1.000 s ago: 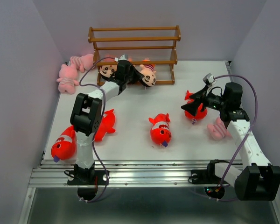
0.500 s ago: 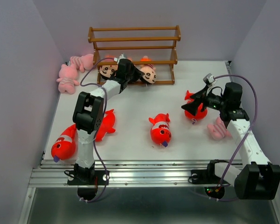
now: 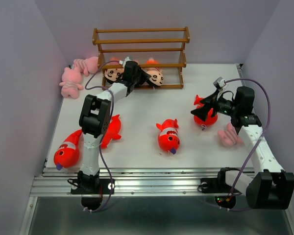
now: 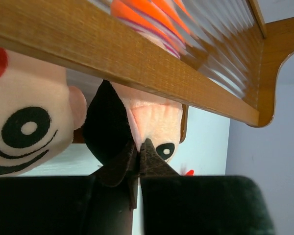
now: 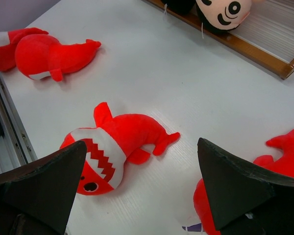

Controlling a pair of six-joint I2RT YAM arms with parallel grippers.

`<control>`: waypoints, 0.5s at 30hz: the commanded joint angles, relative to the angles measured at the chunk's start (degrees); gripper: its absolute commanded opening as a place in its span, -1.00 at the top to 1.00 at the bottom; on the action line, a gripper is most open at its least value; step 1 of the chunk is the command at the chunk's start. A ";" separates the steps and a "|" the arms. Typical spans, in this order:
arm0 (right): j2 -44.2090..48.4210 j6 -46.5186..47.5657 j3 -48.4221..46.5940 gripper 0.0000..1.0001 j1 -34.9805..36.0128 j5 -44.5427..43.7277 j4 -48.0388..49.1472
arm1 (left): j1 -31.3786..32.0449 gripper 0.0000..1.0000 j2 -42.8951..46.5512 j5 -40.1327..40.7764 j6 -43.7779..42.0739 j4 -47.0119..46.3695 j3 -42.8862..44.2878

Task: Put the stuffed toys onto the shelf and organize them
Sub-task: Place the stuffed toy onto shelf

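Note:
The brown wooden shelf point(image 3: 141, 53) stands at the back of the table. My left gripper point(image 3: 143, 76) reaches under its lowest rail point(image 4: 122, 56), shut on a black-haired boy doll point(image 3: 156, 77) at the seam of hair and face point(image 4: 154, 120). A second boy doll point(image 3: 112, 73) point(image 4: 24, 125) lies on the bottom tier to its left. My right gripper point(image 3: 200, 111) point(image 5: 142, 191) hangs open over the table near a red fish point(image 3: 207, 116). Another red fish point(image 3: 168, 137) point(image 5: 115, 144) lies at mid-table.
Two red fish point(image 3: 67, 152) point(image 3: 110, 129) lie front left by the left arm. Two pink toys point(image 3: 71, 81) point(image 3: 85, 63) lie left of the shelf and a third point(image 3: 229, 136) under the right arm. Purple walls close in both sides.
The left gripper has pushed the held boy doll a little deeper into the shelf's bottom tier. The right arm has stayed still.

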State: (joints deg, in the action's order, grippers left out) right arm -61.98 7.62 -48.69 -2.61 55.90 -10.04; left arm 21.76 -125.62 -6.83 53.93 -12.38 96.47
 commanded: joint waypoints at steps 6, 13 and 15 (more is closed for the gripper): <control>0.01 1.00 0.26 -1.00 -0.29 -0.44 1.34 | -0.75 0.14 0.82 0.86 -1.11 1.13 3.12; -0.25 1.17 0.17 -1.00 -0.29 -0.70 1.34 | -1.10 -0.07 1.96 -0.03 -1.72 1.92 2.76; -0.34 1.17 0.26 -1.00 -0.29 -0.88 1.34 | -1.19 -0.12 2.66 -0.20 -2.07 1.92 2.41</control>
State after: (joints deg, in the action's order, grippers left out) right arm -62.39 7.81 -48.69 -2.61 55.64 -10.07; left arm 20.86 -125.62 -6.44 53.47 -10.26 96.68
